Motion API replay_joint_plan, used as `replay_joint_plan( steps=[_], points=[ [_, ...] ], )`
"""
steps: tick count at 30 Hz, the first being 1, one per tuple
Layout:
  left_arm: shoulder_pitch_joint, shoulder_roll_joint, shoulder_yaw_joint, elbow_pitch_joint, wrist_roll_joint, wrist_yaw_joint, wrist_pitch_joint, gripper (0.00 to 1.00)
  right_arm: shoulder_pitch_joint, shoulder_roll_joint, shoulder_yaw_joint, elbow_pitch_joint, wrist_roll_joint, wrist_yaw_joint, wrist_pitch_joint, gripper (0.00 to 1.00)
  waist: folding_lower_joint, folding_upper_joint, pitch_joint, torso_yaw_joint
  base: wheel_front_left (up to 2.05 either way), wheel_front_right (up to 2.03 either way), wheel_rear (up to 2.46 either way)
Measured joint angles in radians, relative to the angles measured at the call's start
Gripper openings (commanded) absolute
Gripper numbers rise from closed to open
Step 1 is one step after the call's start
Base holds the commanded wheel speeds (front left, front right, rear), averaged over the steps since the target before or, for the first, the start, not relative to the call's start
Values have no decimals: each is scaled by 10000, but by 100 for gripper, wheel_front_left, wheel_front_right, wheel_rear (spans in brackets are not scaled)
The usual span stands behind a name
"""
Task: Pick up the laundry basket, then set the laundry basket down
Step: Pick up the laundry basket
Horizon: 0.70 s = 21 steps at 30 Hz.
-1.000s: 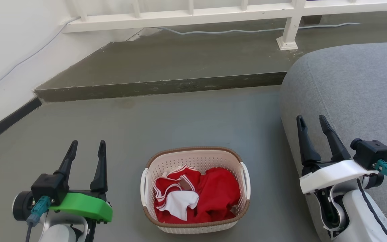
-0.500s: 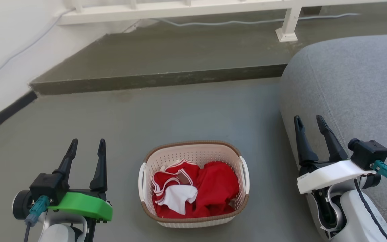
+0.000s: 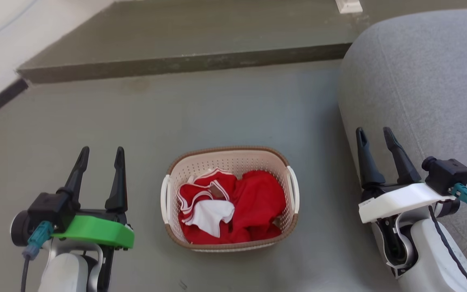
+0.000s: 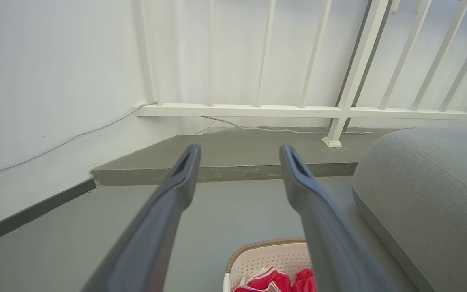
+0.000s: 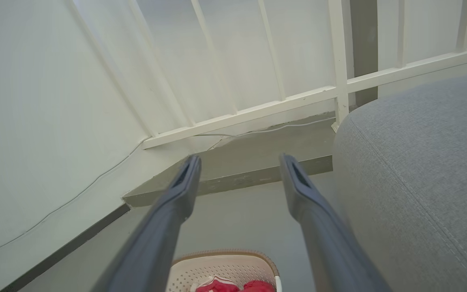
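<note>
I can make out no readable text, label, brand, number or sign on anything in my feeds.

The small cream perforated plastic laundry basket [image 3: 227, 149] stood on the grey concrete floor [image 3: 217, 105], with crumpled red-and-white clothes [image 3: 258, 202] in it. The left gripper [image 3: 101, 150] hung left of it and the right gripper [image 3: 373, 130] right of it, both apart from it. A rounded grey fabric sofa [image 3: 420, 81] lay farther right, a raised concrete step [image 3: 176, 40] behind.
</note>
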Motion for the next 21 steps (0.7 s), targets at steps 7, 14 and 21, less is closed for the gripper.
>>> replay_joint_plan(
  steps=[7, 14, 21],
  points=[
    [-317, -10, 12, 82, 0, -81, 0, 100, -327, 2, 4, 217, -21, 2, 0, 100, 0, 0, 530, -34, 0, 0, 0],
    [-792, -12, 29, 370, 0, -119, 0, 100, -699, 6, 6, 608, -94, 4, 0, 100, 0, 0, 1178, -62, 0, 0, 0],
    [-1264, -6, 21, 930, -35, -188, 0, 100, -1271, 13, 138, 1212, -90, 50, 0, 100, 0, 0, 1852, -88, 0, 0, 0]
  ],
)
